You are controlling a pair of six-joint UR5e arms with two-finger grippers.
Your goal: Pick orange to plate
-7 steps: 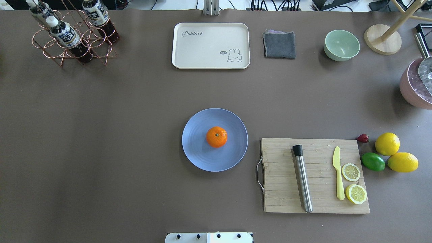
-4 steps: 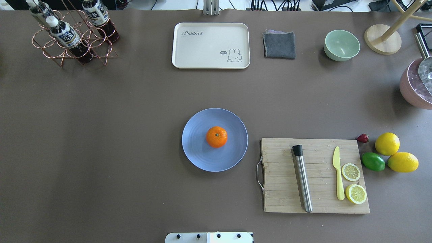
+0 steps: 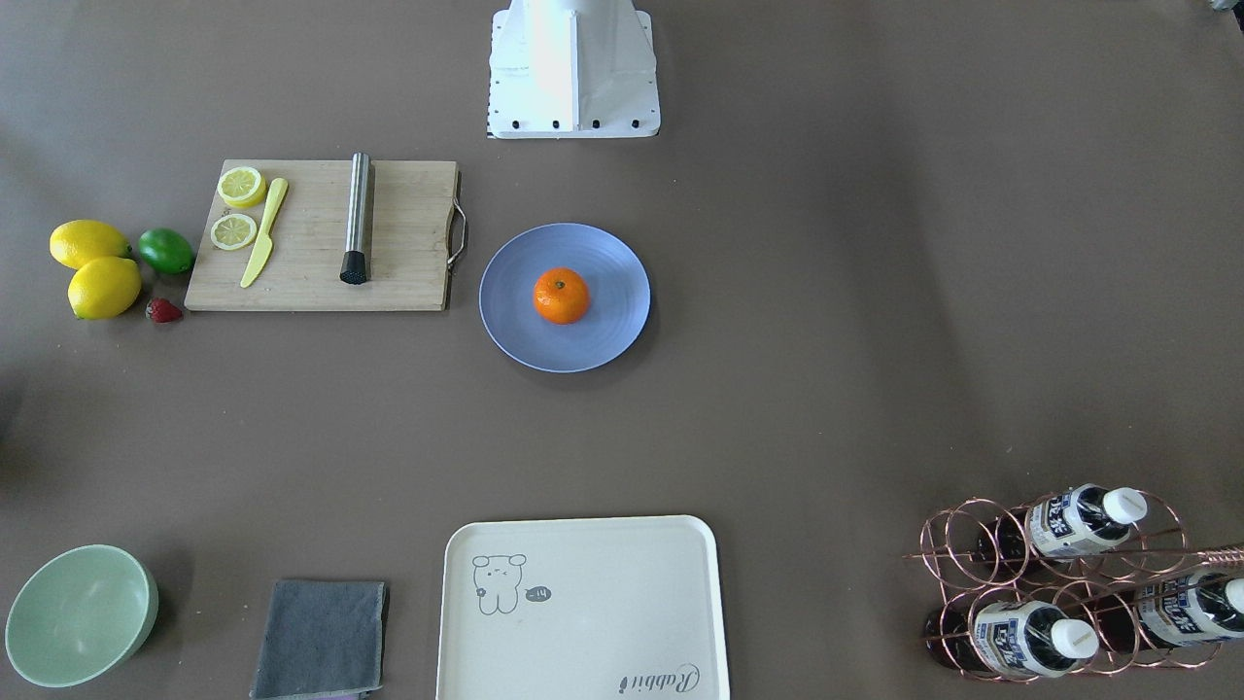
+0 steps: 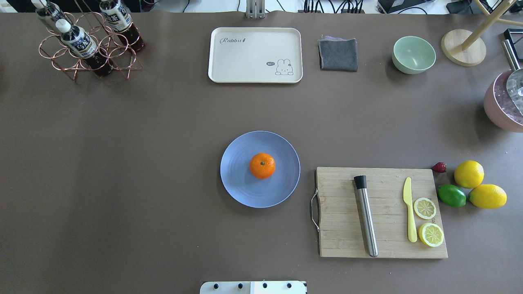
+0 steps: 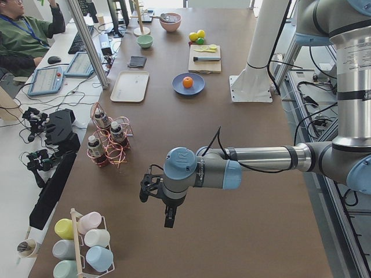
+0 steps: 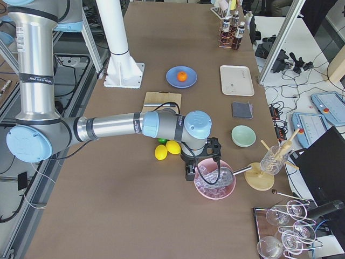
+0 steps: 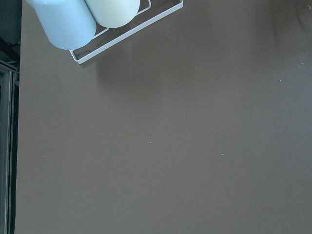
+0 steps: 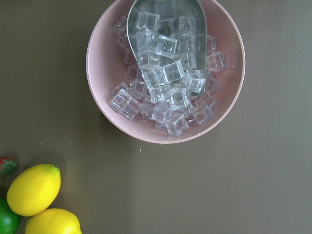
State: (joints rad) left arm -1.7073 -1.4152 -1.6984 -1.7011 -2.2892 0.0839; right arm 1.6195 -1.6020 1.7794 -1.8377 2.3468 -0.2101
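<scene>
Orange (image 4: 262, 165) sits centred on the plate (image 4: 237, 185); task looks complete.
Left gripper (image 5: 167, 219) and right gripper (image 6: 190, 172) hang over opposite bench (image 4: 122, 163) ends, well clear; fingers' state cannot be told.

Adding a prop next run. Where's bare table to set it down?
Biggest bare patch: the robot's left half, between the bottle rack and the plate. Also the band between the tray and the plate, and between the cloth and the cutting board. Crowded: the right end, around the board, lemons, lime and ice bowl.
</scene>
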